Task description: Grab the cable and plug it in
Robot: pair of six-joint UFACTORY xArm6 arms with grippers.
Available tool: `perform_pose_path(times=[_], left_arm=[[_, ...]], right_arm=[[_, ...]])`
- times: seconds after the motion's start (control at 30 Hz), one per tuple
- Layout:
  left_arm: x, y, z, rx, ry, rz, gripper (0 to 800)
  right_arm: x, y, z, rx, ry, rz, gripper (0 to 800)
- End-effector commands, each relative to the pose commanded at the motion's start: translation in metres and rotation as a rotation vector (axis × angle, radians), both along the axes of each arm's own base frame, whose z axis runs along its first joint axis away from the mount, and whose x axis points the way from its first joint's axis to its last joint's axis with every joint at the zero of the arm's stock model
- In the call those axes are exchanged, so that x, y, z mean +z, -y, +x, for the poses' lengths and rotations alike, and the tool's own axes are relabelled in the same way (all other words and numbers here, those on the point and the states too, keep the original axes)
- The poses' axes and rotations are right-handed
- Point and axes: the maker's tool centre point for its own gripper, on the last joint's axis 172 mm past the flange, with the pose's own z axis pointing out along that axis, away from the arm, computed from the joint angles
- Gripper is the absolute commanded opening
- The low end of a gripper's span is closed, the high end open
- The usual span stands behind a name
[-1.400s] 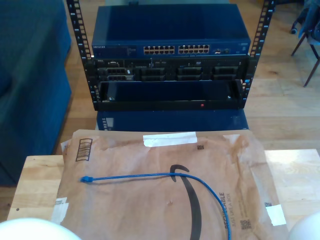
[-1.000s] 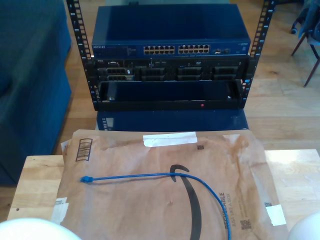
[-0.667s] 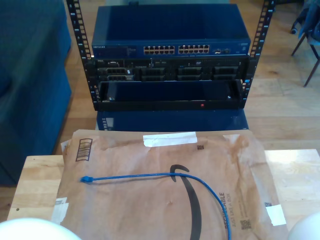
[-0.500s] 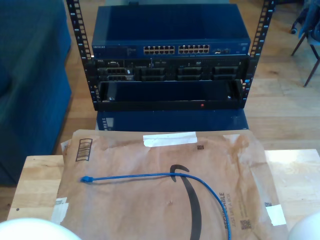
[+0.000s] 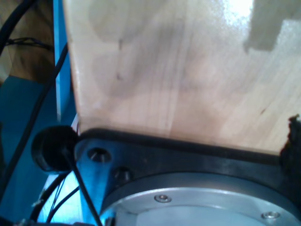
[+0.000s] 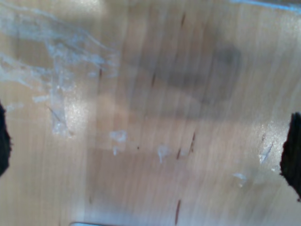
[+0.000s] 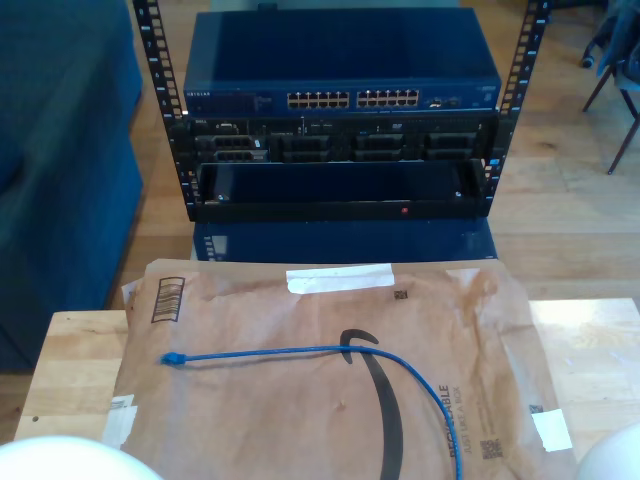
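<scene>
Wooden flooring runs behind a pale wood surface (image 7: 75,350) covered mostly by a brown paper mailer (image 7: 300,400), with a rack (image 7: 340,180) of network gear standing beyond it. Nothing of the task looks done yet: the cable (image 7: 300,351) lies loose on the mailer, its plug end (image 7: 172,357) toward the exterior view's left, the rest curving off the near edge. The row of ports (image 7: 352,99) on the blue switch (image 7: 340,60) has nothing in it. Grasping, carrying and plugging in are all left.

Two pale rounded shapes sit at the exterior view's bottom corners, likely the arms, but which is which I cannot tell. Each wrist view looks onto bare wood close up. Beneath my first gripper is a black base plate (image 5: 188,155) and dark robot wiring (image 5: 28,117); I cannot tell whether its jaws are apart. My second gripper (image 6: 146,141) shows dark fingertips (image 6: 291,150) at both edges, spread wide apart, nothing between them. From either gripper the cable is well away.
</scene>
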Motion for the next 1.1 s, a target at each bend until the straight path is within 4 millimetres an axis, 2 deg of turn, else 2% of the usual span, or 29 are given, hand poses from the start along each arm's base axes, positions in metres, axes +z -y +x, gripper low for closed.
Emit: perform_pose_path(times=[0.2, 0.3, 0.4, 0.47, 0.53, 0.6, 0.7, 0.77, 0.93, 1.03, 1.1], left_arm=[[0.0, 0.0, 0.0, 0.003, 0.0, -0.001, 800], [0.003, -0.004, -0.001, 0.002, -0.001, 0.006, 800], [0.007, -0.007, -0.002, 0.002, -0.006, 0.007, 800], [0.022, -0.009, -0.005, 0.009, -0.014, -0.022, 800], [0.046, -0.008, -0.007, 0.02, -0.02, -0.08, 800], [0.076, -0.023, -0.008, 0.031, -0.028, -0.09, 800], [0.105, -0.046, -0.005, 0.023, -0.037, -0.054, 800], [0.125, -0.07, -0.001, 0.028, -0.046, 0.0, 800], [0.154, -0.105, 0.037, 0.052, -0.07, 0.098, 800], [0.166, -0.111, 0.059, 0.07, -0.091, 0.124, 800], [0.17, -0.107, 0.084, 0.064, -0.08, 0.123, 800]], right_arm=[[0.008, 0.005, 0.001, 0.001, 0.0, -0.006, 798], [0.033, 0.014, 0.002, -0.004, 0.001, 0.0, 798], [0.074, 0.017, 0.003, -0.06, -0.017, 0.064, 798], [0.095, 0.018, 0.003, -0.104, -0.027, 0.09, 798], [0.112, 0.026, 0.004, -0.17, -0.034, 0.079, 797], [0.132, 0.036, 0.007, -0.252, -0.042, 0.064, 797], [0.167, 0.049, 0.011, -0.365, -0.053, 0.041, 794], [0.193, 0.059, 0.025, -0.403, -0.056, 0.009, 794], [0.23, 0.067, 0.079, -0.452, -0.049, -0.068, 794], [0.247, 0.066, 0.104, -0.498, -0.036, -0.094, 794], [0.253, 0.062, 0.132, -0.508, -0.032, -0.092, 794]])
